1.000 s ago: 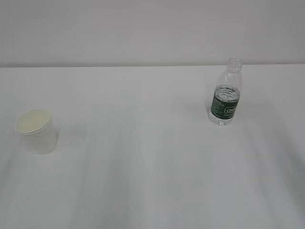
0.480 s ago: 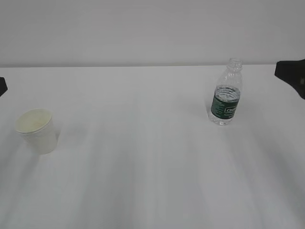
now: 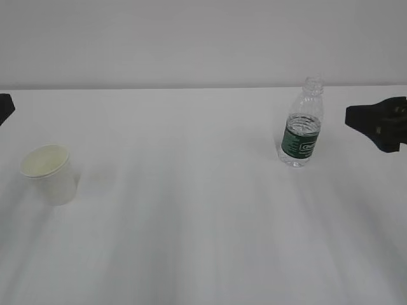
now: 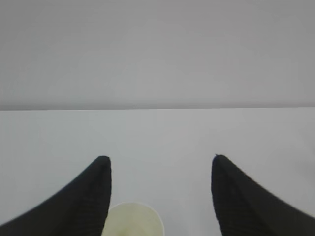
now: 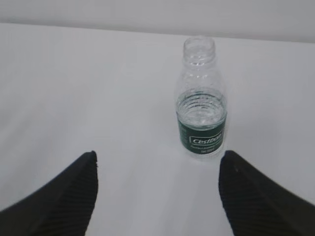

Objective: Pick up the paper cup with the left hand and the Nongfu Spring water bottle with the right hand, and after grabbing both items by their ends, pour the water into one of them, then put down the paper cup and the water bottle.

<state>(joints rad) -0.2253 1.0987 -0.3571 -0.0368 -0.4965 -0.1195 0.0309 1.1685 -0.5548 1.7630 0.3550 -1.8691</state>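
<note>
The white paper cup [image 3: 49, 173] stands upright at the table's left; in the left wrist view only its cream inside [image 4: 133, 222] shows, low by the left finger. My left gripper [image 4: 161, 158] is open and empty above it, and only a black tip [image 3: 5, 107] shows at the exterior view's left edge. The C'estbon water bottle [image 3: 302, 124], clear, uncapped and green-labelled, stands upright at the right, partly filled with water [image 5: 202, 112]. My right gripper [image 5: 160, 153] is open and empty, short of the bottle [image 5: 202, 110]; it is to the bottle's right [image 3: 372, 124].
The white table [image 3: 191, 229] stretches between cup and bottle, about 400 pixels apart. A plain pale wall [image 3: 191, 38] rises behind the table's far edge. Nothing else stands on the table.
Both arms have come into the exterior view. The right gripper moved in from the right edge toward the bottle; the left tip appeared at the left edge. Cup and bottle stayed put.
</note>
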